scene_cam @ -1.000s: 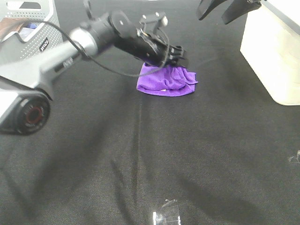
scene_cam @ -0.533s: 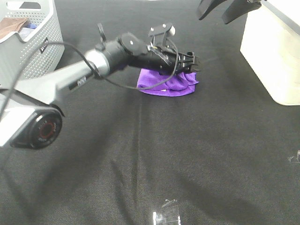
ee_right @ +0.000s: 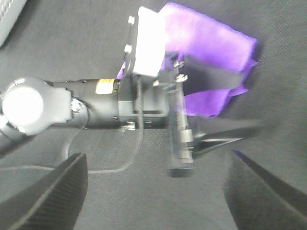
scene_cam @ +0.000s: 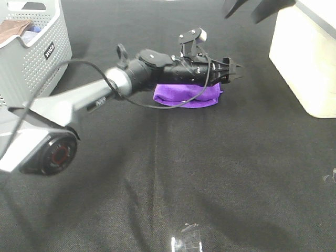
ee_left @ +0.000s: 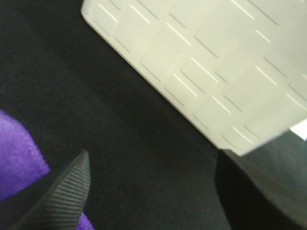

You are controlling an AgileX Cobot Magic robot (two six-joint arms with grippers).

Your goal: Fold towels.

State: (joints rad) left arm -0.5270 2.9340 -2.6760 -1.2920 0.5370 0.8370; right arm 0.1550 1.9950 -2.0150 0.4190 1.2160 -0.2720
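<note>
One purple towel (scene_cam: 187, 95), folded into a compact bundle, is being shown lying on the black tabletop (scene_cam: 210, 173) toward the far middle. The left gripper (scene_cam: 235, 72) is being held just above the towel's right end with its fingers apart and nothing between them. The right gripper (scene_cam: 257, 8) is being kept high at the far edge, its fingers also spread and empty. A cream bin (scene_cam: 307, 58) is seen at the right, a grey basket (scene_cam: 31, 50) at the left.
</note>
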